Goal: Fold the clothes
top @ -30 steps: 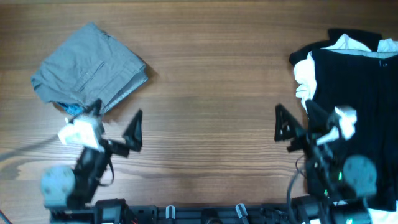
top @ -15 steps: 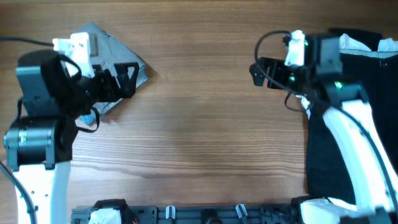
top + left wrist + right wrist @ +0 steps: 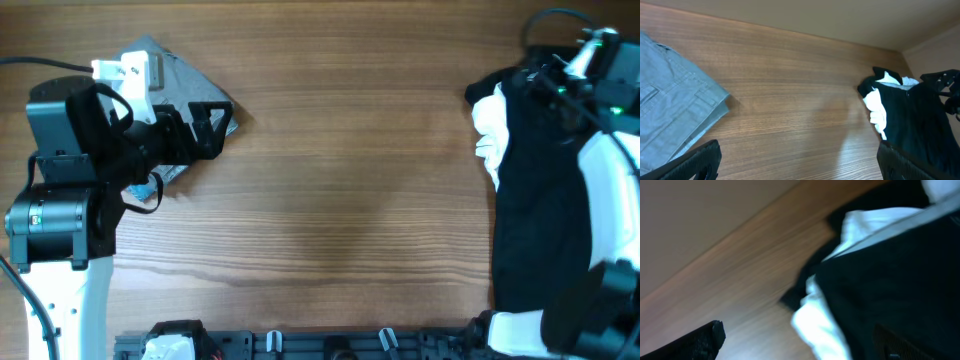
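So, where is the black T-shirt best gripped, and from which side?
Probably take the black T-shirt along its straight left edge, below where the white T-shirt pokes out, coming from the middle of the table. There the edge lies flat on the wood alone, so it could be pinched without catching the white one.

On your left, the grey trousers [image 3: 190, 75] lie roughly folded in a flat bundle toward the far side of the surface [image 3: 350, 200], with one corner pointing away from you and seam lines showing on top. Well apart, on your right, the black T-shirt [image 3: 535, 200] sprawls unfolded in a long dark heap. The white T-shirt [image 3: 488, 135] lies crumpled beneath it, showing along its left edge and at the far end.
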Available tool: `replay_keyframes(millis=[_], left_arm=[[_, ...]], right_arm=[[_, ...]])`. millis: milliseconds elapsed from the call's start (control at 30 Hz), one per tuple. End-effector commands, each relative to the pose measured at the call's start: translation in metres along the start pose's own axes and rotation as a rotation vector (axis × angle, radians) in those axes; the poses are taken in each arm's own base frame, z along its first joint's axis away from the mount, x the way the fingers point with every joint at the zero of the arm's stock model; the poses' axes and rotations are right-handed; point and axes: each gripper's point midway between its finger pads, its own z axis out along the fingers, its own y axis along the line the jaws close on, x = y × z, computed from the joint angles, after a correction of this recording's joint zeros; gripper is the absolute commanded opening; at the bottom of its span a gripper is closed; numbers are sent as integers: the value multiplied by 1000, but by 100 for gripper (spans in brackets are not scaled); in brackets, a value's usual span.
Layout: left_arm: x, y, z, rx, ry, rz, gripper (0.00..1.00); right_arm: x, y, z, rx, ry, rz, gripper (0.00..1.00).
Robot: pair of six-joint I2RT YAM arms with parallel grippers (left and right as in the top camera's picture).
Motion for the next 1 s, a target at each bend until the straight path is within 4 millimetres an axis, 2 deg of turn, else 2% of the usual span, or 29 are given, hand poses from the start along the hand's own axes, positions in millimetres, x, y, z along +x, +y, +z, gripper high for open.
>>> replay_keyframes(millis=[0,33,133,167,200,233,267,367,400,433,467,533,667,733,800,833,900,967], left_arm=[[-4,-5,-2,22,1,-9,100],[-3,-5,-2,21,5,-11,100],[-1,-4,-2,20,12,-15,100],[-1,-4,-2,19,14,-16,100],[0,-4,-2,19,16,-17,100],[0,-4,-2,18,19,-18,100],[1,-4,-2,18,21,-19,100],[4,-4,-2,15,31,-25,100],[4,-4,-2,15,30,-24,100],[3,-4,-2,16,29,-24,100],[3,-4,-2,16,29,-24,100],[3,-3,-1,16,30,-24,100],[3,-3,-1,15,31,-25,100],[3,-3,-1,15,31,-25,100],[3,-3,-1,15,31,-25,100],[3,-3,-1,15,31,-25,100],[3,-3,-1,15,31,-24,100],[4,-3,0,15,34,-26,100]], right_arm=[[19,-24,38,51,82,49,100],[25,-27,48,57,103,20,100],[48,-34,77,56,178,25,91],[52,-37,83,62,189,26,86],[57,-43,90,85,197,27,76],[61,-53,96,124,201,27,71],[62,-57,100,139,202,29,70],[74,-53,110,100,239,35,43],[80,-45,114,62,262,37,30],[82,-42,116,49,268,37,24],[86,-40,119,43,275,32,24],[89,-38,123,48,277,21,32],[99,-55,132,131,287,7,48],[107,-60,138,146,305,8,49],[117,-55,143,101,340,-10,50],[121,-49,145,63,356,-34,55],[123,-49,145,51,364,-57,61],[121,-53,145,73,355,-80,61]])
